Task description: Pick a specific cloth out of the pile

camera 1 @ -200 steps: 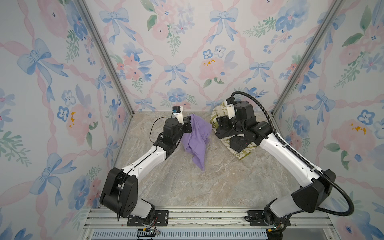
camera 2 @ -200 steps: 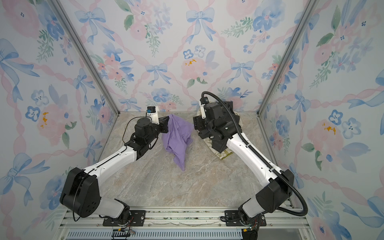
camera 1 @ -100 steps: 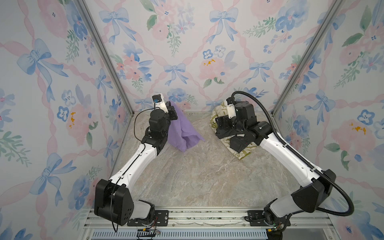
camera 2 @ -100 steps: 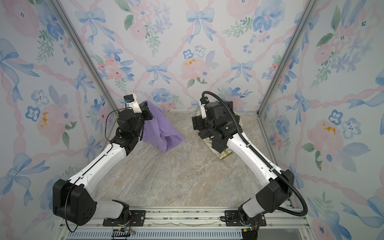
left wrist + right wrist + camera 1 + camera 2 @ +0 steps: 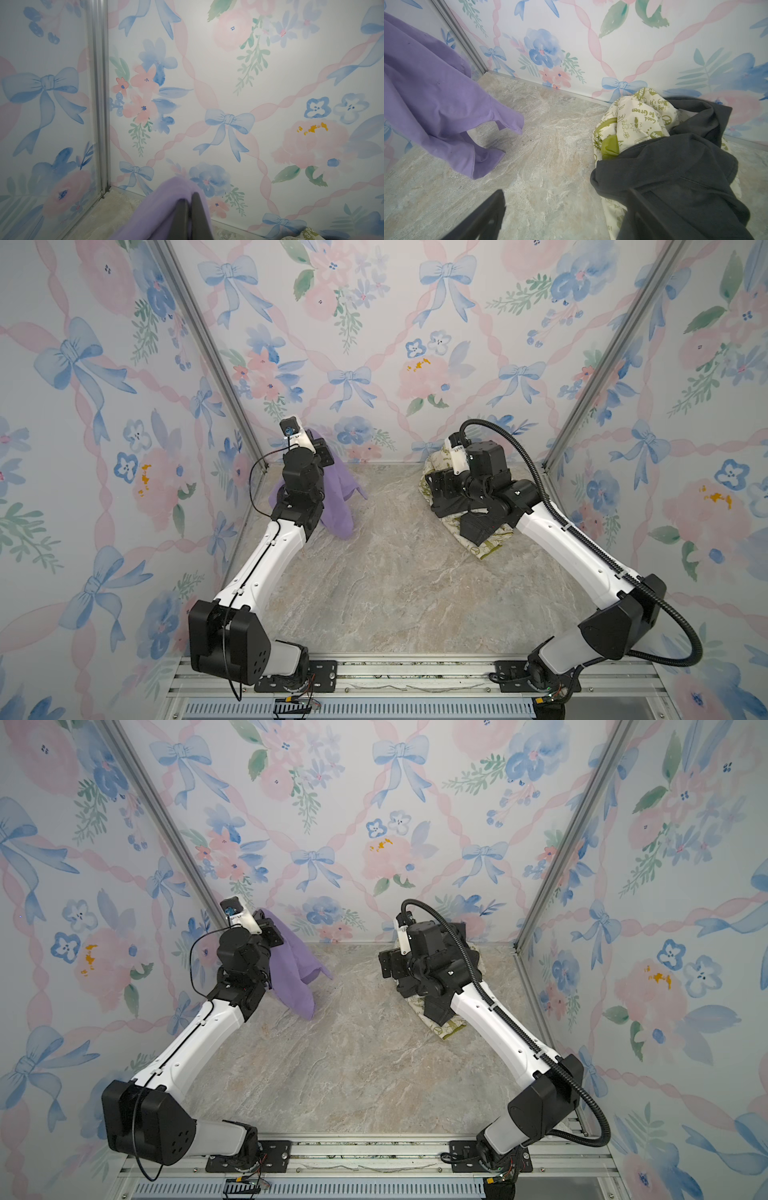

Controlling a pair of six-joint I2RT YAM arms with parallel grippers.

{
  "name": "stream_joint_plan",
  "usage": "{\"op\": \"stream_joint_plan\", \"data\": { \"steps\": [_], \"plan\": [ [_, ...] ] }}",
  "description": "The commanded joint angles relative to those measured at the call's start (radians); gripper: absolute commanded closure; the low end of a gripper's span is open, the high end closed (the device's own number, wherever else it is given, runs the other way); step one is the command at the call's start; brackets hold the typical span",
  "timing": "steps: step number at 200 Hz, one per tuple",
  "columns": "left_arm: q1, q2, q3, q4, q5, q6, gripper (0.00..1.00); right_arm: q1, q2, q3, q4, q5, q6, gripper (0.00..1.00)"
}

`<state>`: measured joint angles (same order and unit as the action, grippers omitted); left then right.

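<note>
Surface: we see a marbled beige tabletop [image 5: 395,572] enclosed by walls [image 5: 374,323] papered with bows and flowers.
Writing: the cream cloth [image 5: 639,116] in the pile [image 5: 478,531] reads "Good Be Green".
Left gripper [image 5: 189,199]: pinched tight on the purple cloth [image 5: 436,99], which hangs near the back-left corner, well apart from the pile.
Right gripper [image 5: 564,195]: jaws spread wide, holding nothing, one finger over the dark grey cloth [image 5: 675,166].

- The cloth [image 5: 340,510], far left, is plain lavender-purple with no print.
- The pile [image 5: 654,145], far right, mixes two fabrics: a plain charcoal cloth [image 5: 675,182] and a cream cloth [image 5: 637,116] printed with olive-green motifs and lettering.
- The tabletop [image 5: 395,593] is marbled beige and grey with pale veins.
- The walls [image 5: 374,344] are white, patterned with blue bows, pink ribbons, pink and blue flowers and green leaves.
- The left arm [image 5: 274,556] and right arm [image 5: 561,539] are white with black joints.
</note>
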<state>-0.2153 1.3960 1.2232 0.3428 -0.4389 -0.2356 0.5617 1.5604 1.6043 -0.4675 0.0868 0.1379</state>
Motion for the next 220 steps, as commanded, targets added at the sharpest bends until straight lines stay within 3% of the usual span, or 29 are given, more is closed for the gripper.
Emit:
{"op": "stream_joint_plan", "data": {
  "steps": [1, 70, 102, 115, 136, 149, 220],
  "plan": [
    [0.019, 0.02, -0.036, 0.064, -0.041, -0.007, 1.0, 0.0, 0.016, 0.039, -0.002, -0.014, 0.002, 0.07],
    [0.073, 0.14, -0.274, 0.072, -0.057, -0.222, 1.0, 0.0, 0.01, 0.033, -0.026, -0.004, -0.018, 0.05],
    [0.08, 0.22, -0.353, 0.073, -0.002, -0.327, 1.0, -0.002, 0.003, 0.023, -0.043, 0.006, -0.022, 0.04],
    [0.083, 0.245, -0.363, 0.073, 0.034, -0.346, 0.89, -0.003, 0.0, 0.019, -0.052, 0.008, -0.025, 0.03],
    [0.088, 0.261, -0.366, 0.073, 0.072, -0.361, 0.54, -0.006, -0.008, 0.011, -0.058, 0.011, -0.03, 0.01],
    [0.088, 0.246, -0.362, 0.073, 0.074, -0.363, 0.39, -0.01, -0.012, 0.004, -0.059, 0.011, -0.031, 0.02],
    [0.059, 0.028, -0.403, 0.105, 0.003, -0.285, 0.1, -0.033, -0.031, -0.04, 0.001, 0.007, -0.012, 0.03]
  ]
}}
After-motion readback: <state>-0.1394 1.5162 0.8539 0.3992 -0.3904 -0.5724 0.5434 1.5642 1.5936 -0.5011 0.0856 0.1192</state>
